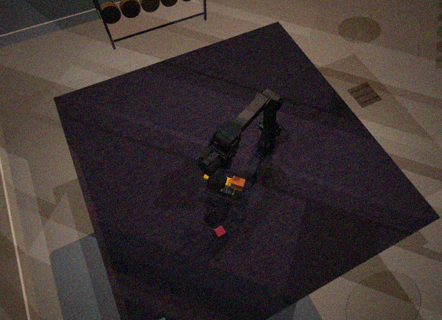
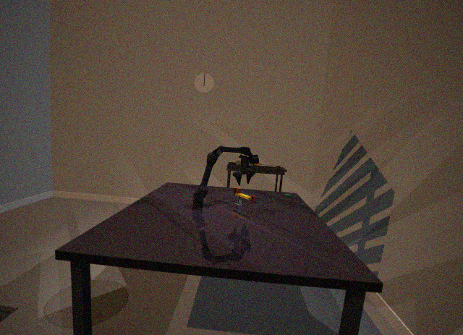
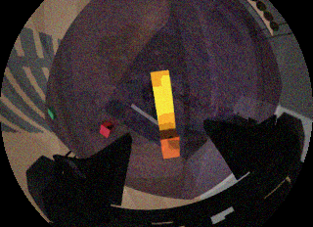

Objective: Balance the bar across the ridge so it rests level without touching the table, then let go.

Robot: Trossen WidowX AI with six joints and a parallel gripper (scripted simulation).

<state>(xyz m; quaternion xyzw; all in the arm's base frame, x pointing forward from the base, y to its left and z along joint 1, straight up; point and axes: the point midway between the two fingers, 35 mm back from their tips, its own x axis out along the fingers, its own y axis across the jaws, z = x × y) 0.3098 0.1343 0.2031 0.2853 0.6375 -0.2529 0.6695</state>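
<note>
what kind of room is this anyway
Probably a plain indoor room, dimly lit: a bare beige wall with a round wall clock, one dark square table carrying the black robot arm, and a metal rack of round wooden discs beyond it.

The top view looks steeply down from high above, taking in most of the table (image 1: 107,130), surrounding floor and a rack (image 1: 107,31) at the upper edge. The exterior view stands above table height off one table (image 2: 149,249) end, facing along it toward the far wall, well back from the arm (image 2: 209,167). The wrist view sits on the arm, close in, looking down past the fingers. All three share the bar (image 3: 163,106) and the table around it.
</note>
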